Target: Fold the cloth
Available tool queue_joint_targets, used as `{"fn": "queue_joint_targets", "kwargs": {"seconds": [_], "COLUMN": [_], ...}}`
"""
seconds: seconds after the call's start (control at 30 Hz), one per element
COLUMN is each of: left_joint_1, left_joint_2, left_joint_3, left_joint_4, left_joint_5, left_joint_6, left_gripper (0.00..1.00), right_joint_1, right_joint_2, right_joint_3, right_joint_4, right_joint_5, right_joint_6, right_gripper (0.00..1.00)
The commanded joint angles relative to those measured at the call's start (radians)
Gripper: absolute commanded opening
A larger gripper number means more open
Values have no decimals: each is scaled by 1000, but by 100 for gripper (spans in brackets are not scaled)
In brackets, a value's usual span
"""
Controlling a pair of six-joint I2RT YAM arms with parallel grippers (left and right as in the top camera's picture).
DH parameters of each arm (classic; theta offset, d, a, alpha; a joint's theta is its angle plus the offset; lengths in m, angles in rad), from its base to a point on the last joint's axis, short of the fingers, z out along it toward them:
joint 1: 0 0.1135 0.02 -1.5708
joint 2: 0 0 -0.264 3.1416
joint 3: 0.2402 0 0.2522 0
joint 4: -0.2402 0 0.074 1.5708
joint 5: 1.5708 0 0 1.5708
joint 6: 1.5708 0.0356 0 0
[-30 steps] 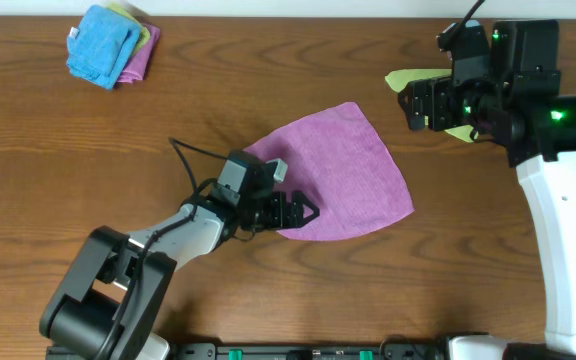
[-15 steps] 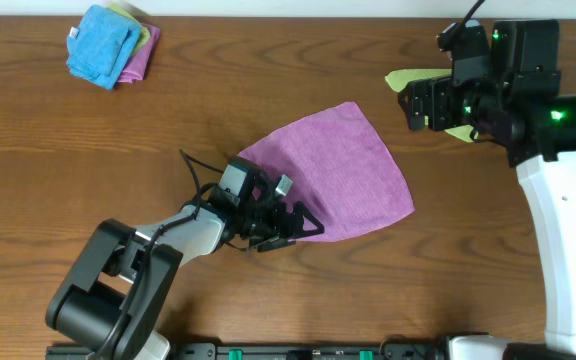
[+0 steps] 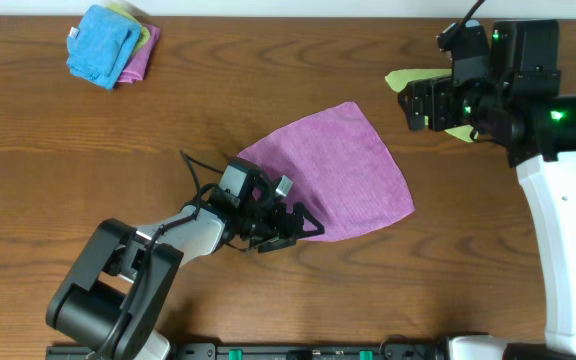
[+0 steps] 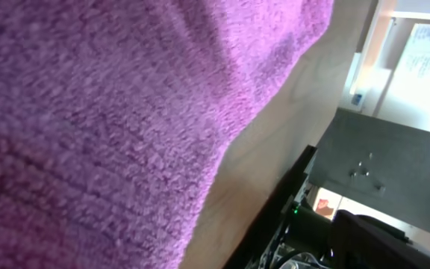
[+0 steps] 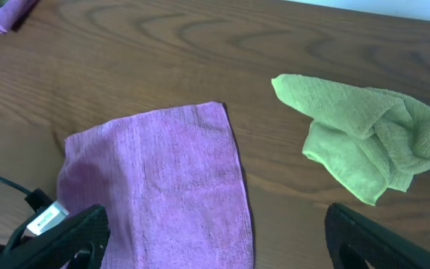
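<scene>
Your pink-purple cloth (image 3: 343,170) is lying spread out in the middle of the wooden table (image 3: 118,180). Your left gripper (image 3: 298,225) is sitting at its near edge, fingers wide apart — gripping nothing. Your right gripper (image 3: 415,106) is hanging over the lime-green cloth (image 5: 364,142), fingers spread wide too.

Shows a pinkish-purple fuzzy microfibre cloth (image 4: 103,127) very close up, filling the left side and the top. Follows its curved edge from the upper right down to the bottom middle. Beyond that edge, catches a pale, glare-lit strip of worktop (image 4: 271,149), then a black frame (image 4: 275,224), a flat grey panel (image 4: 379,164) and a bright white sheet (image 4: 424,52) at right.
</scene>
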Motion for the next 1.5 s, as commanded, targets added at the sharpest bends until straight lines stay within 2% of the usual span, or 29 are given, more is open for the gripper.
{"fn": "queue_joint_targets", "kwargs": {"seconds": [0.0, 0.17, 0.3, 0.7, 1.1, 1.47], "left_joint_1": [3, 3, 3, 3, 3, 3], "left_joint_2": [14, -4, -35, -178, -183, -183], "left_joint_3": [-11, -11, -11, -8, 9, 121], "left_joint_4": [32, 220, 278, 298, 300, 301], "left_joint_5": [6, 82, 93, 56, 56, 58], "left_joint_6": [-38, -128, -146, -129, -127, -143], "left_gripper": [98, 98, 98, 96, 96, 96], "right_joint_1": [-12, -12, -12, -12, -12, -12], "right_joint_2": [-14, -14, -14, -14, -14, -14], "right_joint_3": [-3, -3, -3, -3, -3, -3], "right_joint_4": [0, 0, -1, -1, -2, -1], "right_joint_5": [-8, -8, -8, -8, -8, -8], "right_joint_6": [-12, -12, -12, -12, -12, -13], "right_gripper": [93, 93, 92, 93, 93, 93]}}
